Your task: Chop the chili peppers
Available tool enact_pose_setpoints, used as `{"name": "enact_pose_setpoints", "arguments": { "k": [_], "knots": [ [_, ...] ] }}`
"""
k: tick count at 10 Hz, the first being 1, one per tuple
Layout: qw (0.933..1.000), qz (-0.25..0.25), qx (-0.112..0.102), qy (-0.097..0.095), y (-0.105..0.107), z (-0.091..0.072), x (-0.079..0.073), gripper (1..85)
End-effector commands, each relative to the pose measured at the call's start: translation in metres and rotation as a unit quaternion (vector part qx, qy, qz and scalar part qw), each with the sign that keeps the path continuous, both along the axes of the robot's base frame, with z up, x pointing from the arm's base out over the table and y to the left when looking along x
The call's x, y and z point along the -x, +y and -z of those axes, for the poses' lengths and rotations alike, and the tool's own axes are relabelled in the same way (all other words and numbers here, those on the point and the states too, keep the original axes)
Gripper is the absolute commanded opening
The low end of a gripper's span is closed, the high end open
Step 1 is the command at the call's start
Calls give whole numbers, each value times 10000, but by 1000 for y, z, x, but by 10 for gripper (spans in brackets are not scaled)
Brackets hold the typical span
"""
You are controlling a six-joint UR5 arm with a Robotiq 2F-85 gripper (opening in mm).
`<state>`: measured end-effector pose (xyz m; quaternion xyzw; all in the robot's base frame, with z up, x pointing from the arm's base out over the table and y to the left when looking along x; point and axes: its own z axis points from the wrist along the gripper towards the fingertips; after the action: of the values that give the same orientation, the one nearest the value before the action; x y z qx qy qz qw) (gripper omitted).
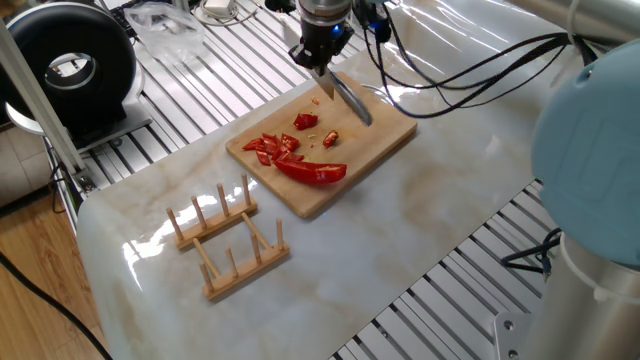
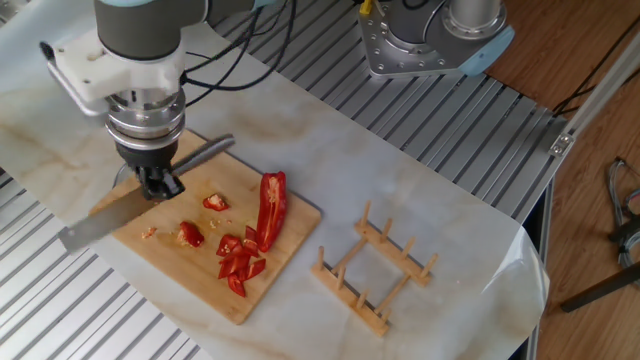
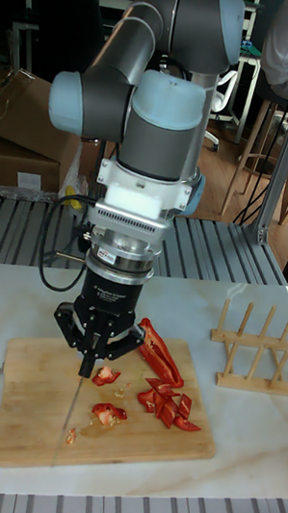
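Observation:
The chili peppers lie on a wooden cutting board point(image 1: 385, 128) point(image 2: 260, 290) point(image 3: 29, 395). One long red half point(image 1: 312, 172) point(image 2: 271, 205) point(image 3: 160, 352) rests beside a cluster of small cut bits point(image 1: 275, 147) point(image 2: 237, 262) point(image 3: 165, 399). Two more bits point(image 1: 306, 121) point(image 2: 189, 234) point(image 3: 106, 414) lie nearer the gripper. My gripper point(image 1: 323, 68) point(image 2: 158, 185) point(image 3: 90, 364) hangs over the board's end away from the long half, shut on a knife point(image 1: 350, 100) point(image 2: 100, 218) point(image 3: 69, 408). The blade is well above the board, clear of the peppers.
A wooden dish rack point(image 1: 225, 240) point(image 2: 375, 270) point(image 3: 255, 341) stands on the marbled sheet beside the board. A black round device point(image 1: 75, 65) sits at the far left, cables point(image 1: 450, 70) trail behind the arm, and a robot base point(image 2: 430, 35) is at the table's edge.

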<state>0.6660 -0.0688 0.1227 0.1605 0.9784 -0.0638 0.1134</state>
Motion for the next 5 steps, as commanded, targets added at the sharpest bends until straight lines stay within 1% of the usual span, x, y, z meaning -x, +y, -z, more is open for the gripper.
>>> {"name": "enact_pose_setpoints", "arguments": {
  "k": [1,2,3,4,5],
  "knots": [
    [9949,967,-231,-154,4,-2,-7,13],
    [9951,959,-142,-193,1,-2,-11,13],
    [9949,913,-103,-416,-1,-3,-26,13],
    [9948,906,-130,-451,2,-3,-31,13],
    [9954,852,-114,-418,2,-3,-30,13]
  ]
}}
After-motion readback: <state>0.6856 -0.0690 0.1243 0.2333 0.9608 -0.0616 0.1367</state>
